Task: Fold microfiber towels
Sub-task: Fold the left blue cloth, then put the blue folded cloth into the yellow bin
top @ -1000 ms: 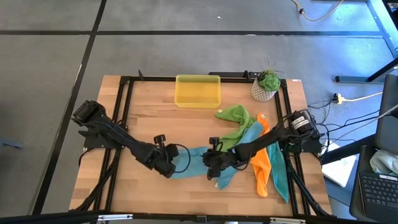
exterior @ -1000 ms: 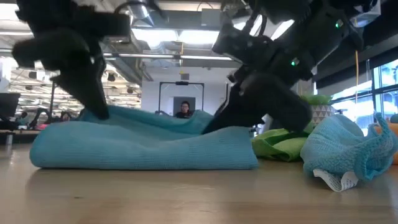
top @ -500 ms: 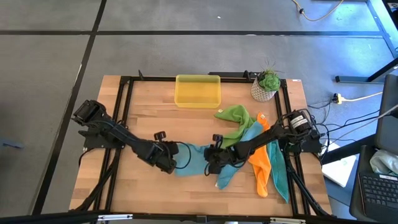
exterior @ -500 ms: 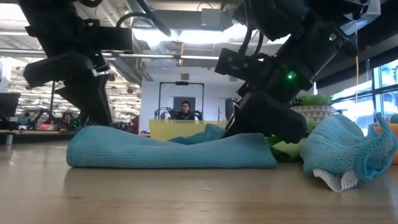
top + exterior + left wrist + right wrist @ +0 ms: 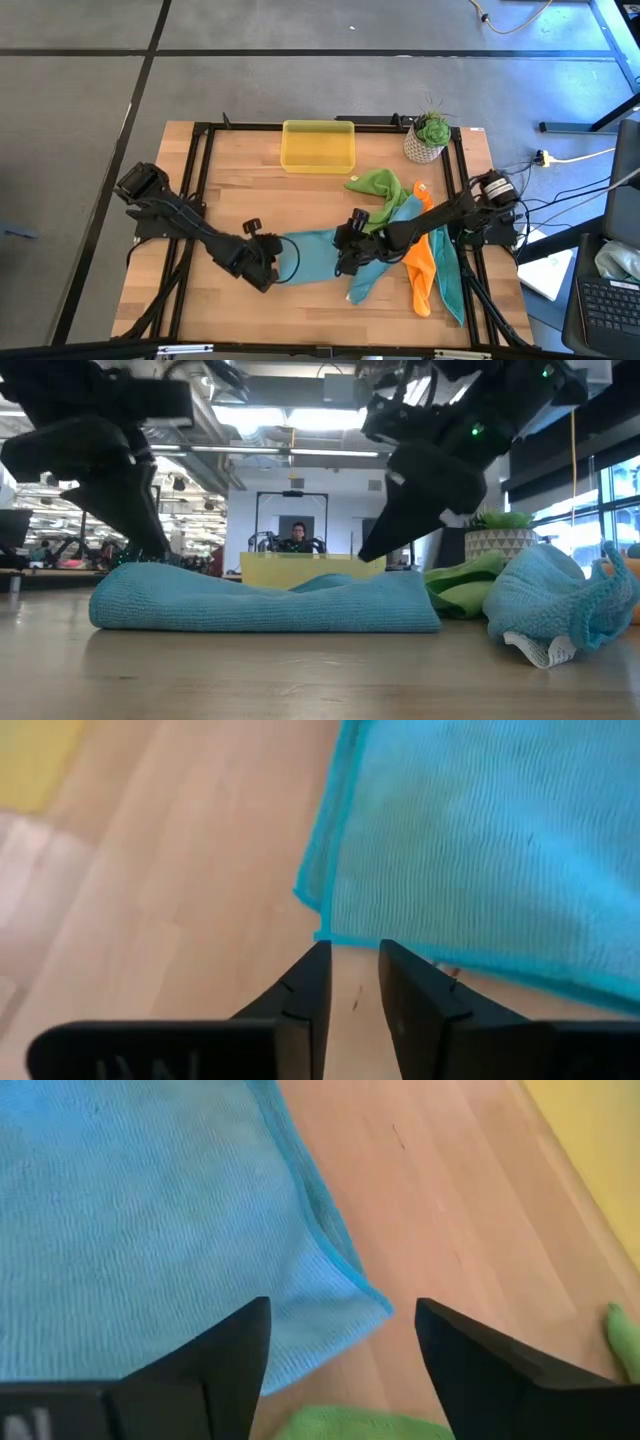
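Right gripper (image 5: 340, 1342) hung wide open, empty, over teal towel (image 5: 312, 256) at table (image 5: 240, 200) centre | left gripper (image 5: 352, 982) slightly parted, empty | risk: loose fold could spring open or snag on fingers.

Grey floor (image 5: 300, 80) surrounds the table; bright ceiling lights (image 5: 300, 420) glow overhead.

The right arm (image 5: 430, 222) hides part of the lime towel (image 5: 378, 190).

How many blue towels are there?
3: flat soft teal cloth between the arms, crumpled light-blue microfiber cloth beside it, teal cloth strip by the right edge. Others may hide.
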